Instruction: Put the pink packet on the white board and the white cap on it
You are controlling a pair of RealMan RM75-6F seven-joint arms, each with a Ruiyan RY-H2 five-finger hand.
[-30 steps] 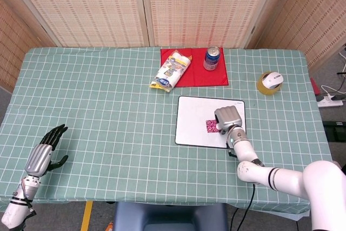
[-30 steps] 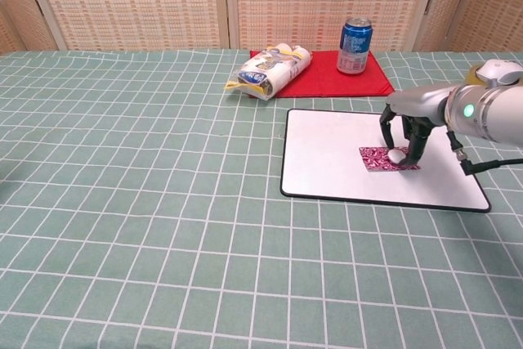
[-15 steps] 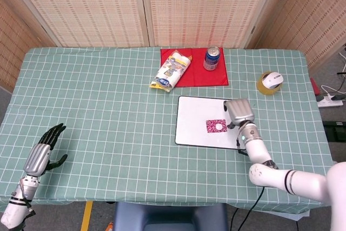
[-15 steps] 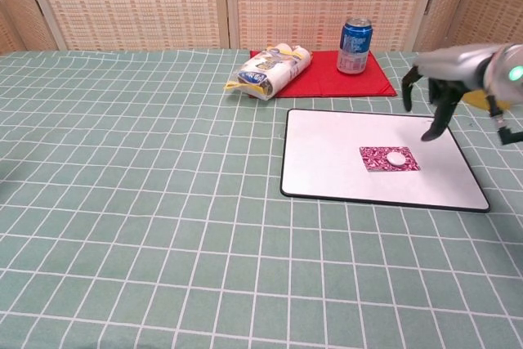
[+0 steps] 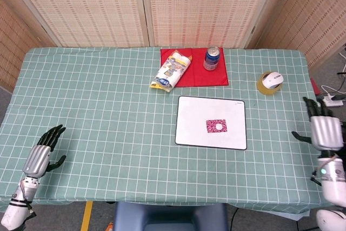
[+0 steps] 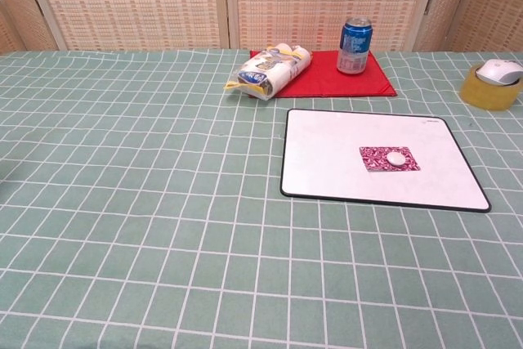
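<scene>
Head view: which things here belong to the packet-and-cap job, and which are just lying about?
Part of the job:
- pink packet, lying on the board
- white cap, resting on the packet
- white board

Just lying about:
- blue can on the red mat
- snack bag
- tape roll with a mouse on it
</scene>
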